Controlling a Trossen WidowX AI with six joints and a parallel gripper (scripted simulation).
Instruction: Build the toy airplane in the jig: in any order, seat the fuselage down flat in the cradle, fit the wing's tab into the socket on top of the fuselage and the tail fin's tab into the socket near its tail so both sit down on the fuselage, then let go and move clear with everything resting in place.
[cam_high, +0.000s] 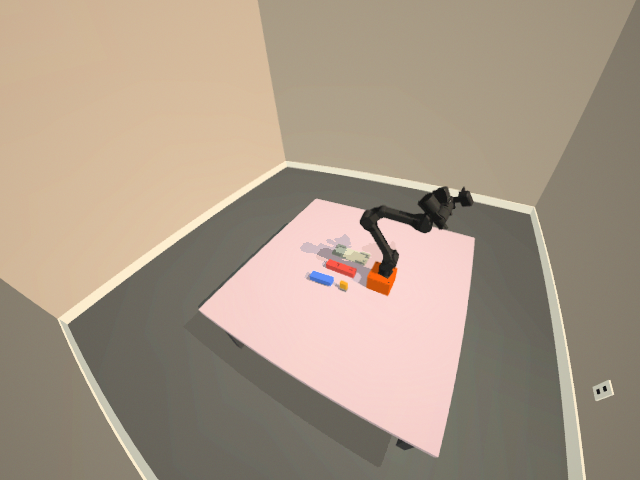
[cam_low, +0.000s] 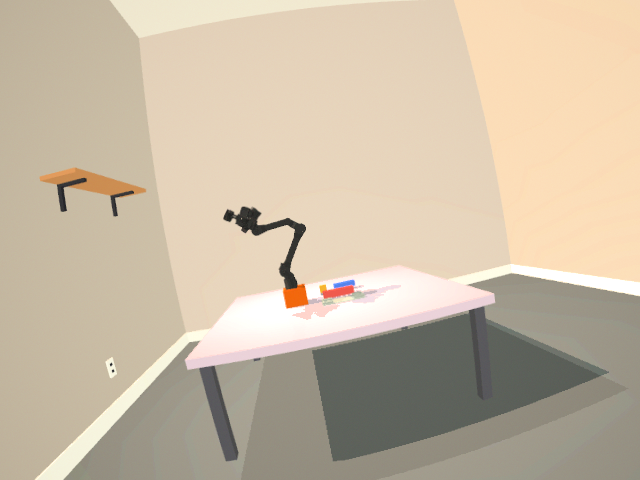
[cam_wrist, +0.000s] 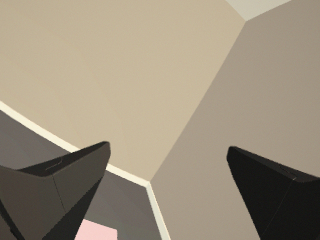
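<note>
The red fuselage (cam_high: 338, 268) (cam_low: 338, 292) lies on the table beside the pale grey-green jig (cam_high: 355, 255) (cam_low: 341, 299), with small dark marks on its top. The blue wing (cam_high: 321, 279) (cam_low: 344, 284) lies on the fuselage's other side. The small yellow-orange tail fin (cam_high: 343, 285) (cam_low: 323, 289) lies near one end of the wing. The parts look separate; fine detail is too small to tell. My gripper (cam_wrist: 170, 151) is open and empty. It is raised high, far from all the parts, and faces the room's walls in the wrist view.
My arm's orange base block (cam_high: 381, 280) (cam_low: 295, 297) stands on the pink table (cam_high: 382, 351) (cam_low: 248, 330), close to one end of the jig and fuselage. A wooden shelf (cam_low: 98, 181) is on the wall. The arm's shadows fall around the jig.
</note>
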